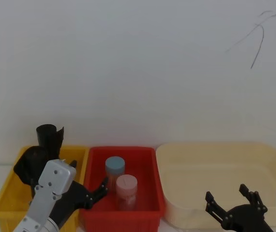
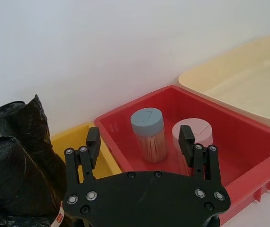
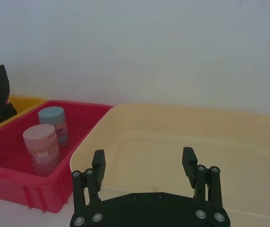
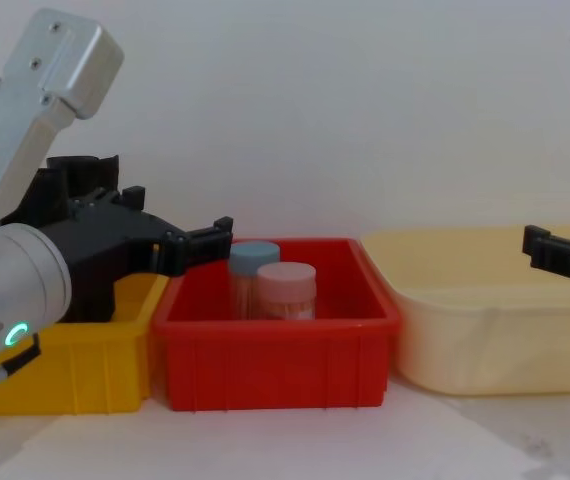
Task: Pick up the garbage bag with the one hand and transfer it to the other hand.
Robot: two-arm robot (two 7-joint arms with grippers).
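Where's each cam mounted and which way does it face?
Head: high, looking forward and down on yellow bin, red bin, cream tub; left gripper and right gripper enter at the bottom.
Chest: lower, looking level at the bins' sides; left arm large at left, right fingertip at right edge.
Left wrist: behind the open left gripper, facing the red bin, garbage bag alongside.
Right wrist: behind the open right gripper, facing the cream tub.
Shared: both wrist views catch the blue-lidded jar and pink-lidded jar.

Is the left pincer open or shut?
Open: the long black two-finger left pincer has its fingers apart, gripping nothing, near the red plastic bin.
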